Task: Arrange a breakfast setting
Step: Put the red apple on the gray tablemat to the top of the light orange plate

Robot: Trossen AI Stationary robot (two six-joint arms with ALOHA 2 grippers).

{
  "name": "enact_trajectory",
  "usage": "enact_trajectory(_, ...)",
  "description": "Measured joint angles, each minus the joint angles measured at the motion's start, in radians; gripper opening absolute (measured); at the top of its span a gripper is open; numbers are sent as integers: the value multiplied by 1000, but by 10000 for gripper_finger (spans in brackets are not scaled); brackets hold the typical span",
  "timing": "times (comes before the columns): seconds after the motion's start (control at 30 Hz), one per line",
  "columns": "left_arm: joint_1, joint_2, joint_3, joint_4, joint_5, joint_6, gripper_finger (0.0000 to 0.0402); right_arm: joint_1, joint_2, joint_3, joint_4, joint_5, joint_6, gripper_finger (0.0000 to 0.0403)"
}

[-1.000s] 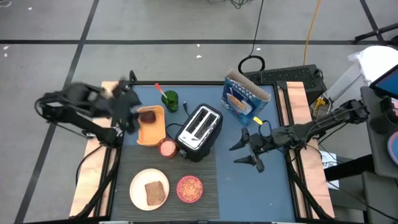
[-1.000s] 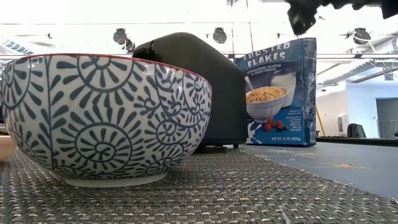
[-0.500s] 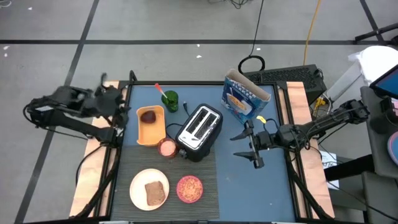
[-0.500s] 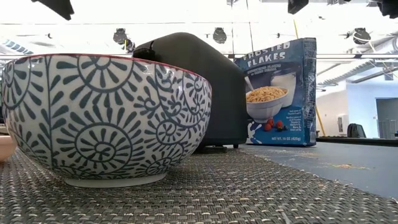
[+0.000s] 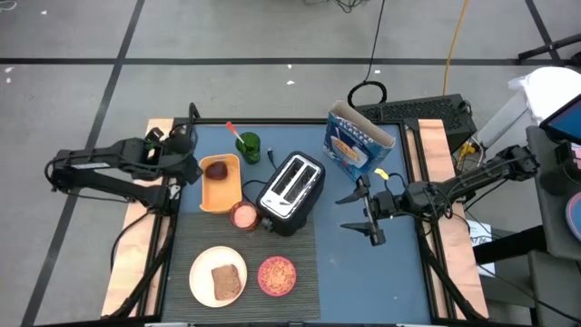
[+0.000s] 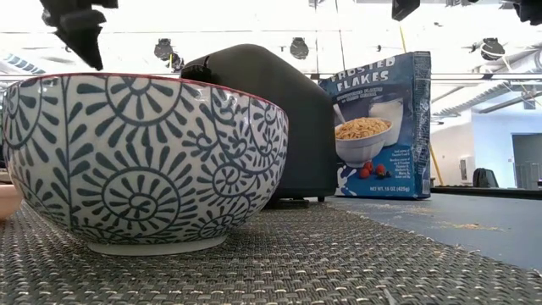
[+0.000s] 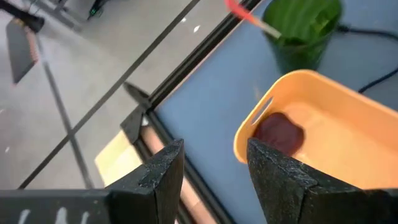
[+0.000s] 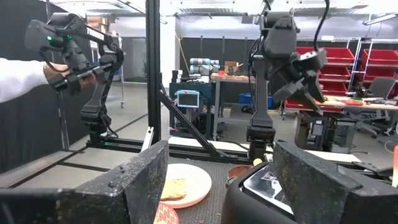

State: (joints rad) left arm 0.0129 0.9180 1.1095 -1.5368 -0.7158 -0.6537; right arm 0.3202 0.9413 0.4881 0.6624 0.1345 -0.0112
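Ribbed grey placemat (image 5: 300,272) carries round cream plate (image 5: 201,272) and square toast (image 5: 228,282).

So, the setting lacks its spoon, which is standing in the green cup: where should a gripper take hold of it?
Grip the red handle where it sticks out above the green cup, coming from above, fingers across the thin shaft. It leans toward the table's far left corner, so lift along that tilt. The bowl end is hidden inside the cup. The left gripper, open, is nearest.
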Motion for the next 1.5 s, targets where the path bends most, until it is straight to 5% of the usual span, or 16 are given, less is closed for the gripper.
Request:
enact_trajectory(0.5,125,0,-111,202,5,47,190,0,0,0,7,0,-1,279)
enact_trajectory(0.93,250,0,-112,347,54,183,341,0,0,0,7,0,-1,279)
enact_trajectory(1.13,329,0,-112,504,58,280,362,0,0,0,7,0,-1,279)
enact_trajectory(1.4,427,77,-112,540,420,610,363,0,0,0,7,0,-1,279)
enact_trajectory(1.5,444,131,-112,539,474,695,363,0,0,0,7,0,-1,279)
